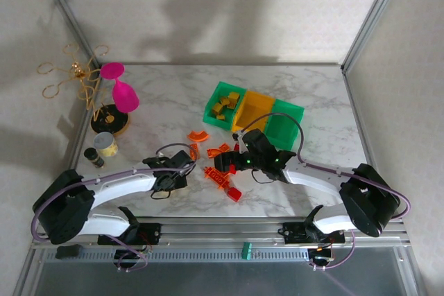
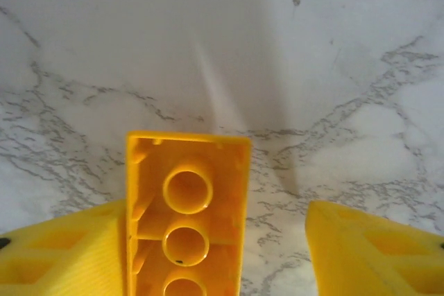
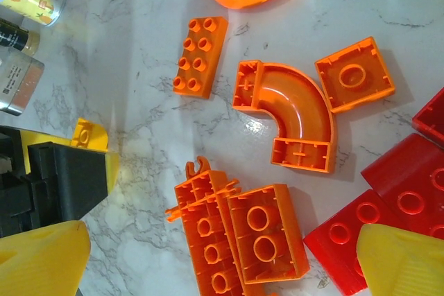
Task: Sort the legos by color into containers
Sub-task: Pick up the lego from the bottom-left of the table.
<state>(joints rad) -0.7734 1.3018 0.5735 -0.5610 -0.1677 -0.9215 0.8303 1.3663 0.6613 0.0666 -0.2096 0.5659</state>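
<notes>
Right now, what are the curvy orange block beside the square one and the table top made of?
The curvy orange block looks like hard moulded plastic, smooth and glossy: light glints on its curve and its ends show crisp ribs. The table top looks like white marble with grey veins and a soft sheen, but it may be printed laminate; I cannot tell.

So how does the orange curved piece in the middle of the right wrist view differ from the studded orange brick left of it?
The curved piece bends through a quarter turn; the brick is a straight rectangle. The piece shows its hollow channel; the brick shows eight studs in two rows. Both are orange and lie apart on the table.
</notes>
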